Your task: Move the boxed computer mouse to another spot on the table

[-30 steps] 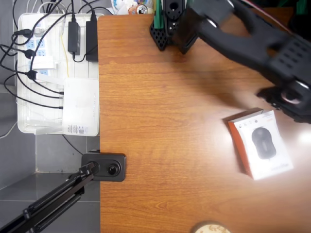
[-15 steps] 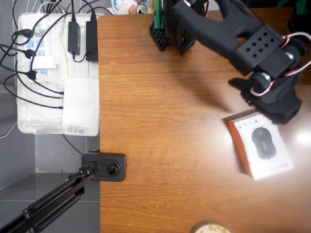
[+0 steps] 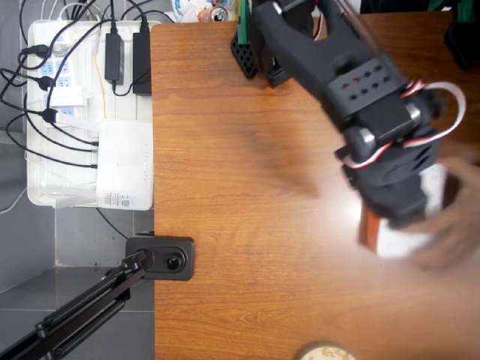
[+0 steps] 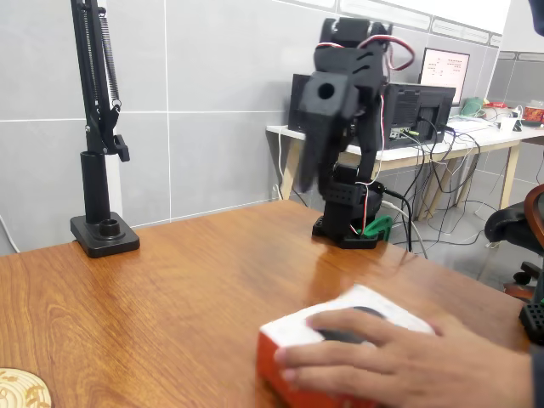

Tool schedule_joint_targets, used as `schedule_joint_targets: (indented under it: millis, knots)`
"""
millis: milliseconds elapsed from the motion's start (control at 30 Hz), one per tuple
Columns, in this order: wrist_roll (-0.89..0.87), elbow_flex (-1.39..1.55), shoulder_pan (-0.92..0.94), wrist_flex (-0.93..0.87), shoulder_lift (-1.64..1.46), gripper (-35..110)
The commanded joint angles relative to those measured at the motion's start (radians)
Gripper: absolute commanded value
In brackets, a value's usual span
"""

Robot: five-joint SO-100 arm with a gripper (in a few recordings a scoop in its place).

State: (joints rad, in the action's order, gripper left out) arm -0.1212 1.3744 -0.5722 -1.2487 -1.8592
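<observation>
Brown wood-grain laminate with a glossy finish forms the surface (image 3: 240,195), which spans most of the overhead view and the foreground of the fixed view. The black arm (image 3: 337,75) rises from its base at the far edge of the surface; in the overhead view it reaches down and to the right, and red-and-white wires loop beside its wrist. The tool (image 3: 401,199) sits at the end of the arm, directly over the boxed computer mouse (image 3: 397,238); the state of its jaws cannot be told, because the wrist body covers them from above and the fixed view does not resolve them.

The boxed computer mouse lies flat on the surface near the right edge in the overhead view, where it appears blurred, with its orange-red side facing left. In the fixed view the box (image 4: 327,340) lies in the lower foreground, well in front of the arm's base, white on top and orange-red on its near side. A person's hand (image 4: 399,361) rests on top of the box, fingers spread across the printed face.

A white tray (image 3: 37,191) of power strips and cables stands beside the left edge of the surface. A black lamp stand (image 4: 100,127) is clamped at the surface's edge. A round cork coaster (image 4: 21,389) lies at the lower left corner in the fixed view.
</observation>
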Motion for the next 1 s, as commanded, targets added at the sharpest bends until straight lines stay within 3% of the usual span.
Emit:
schedule_joint_targets:
  millis: [0, 400, 700, 967]
  knots:
    - [0.025, -0.04, -0.058, 0.017, -0.021, 76]
    - [0.028, 0.02, -0.121, 0.066, 0.074, 78]
    - [0.031, -0.11, -0.259, 0.123, 0.344, 81]
    - [0.028, -0.293, -0.305, 0.061, 0.525, 80]
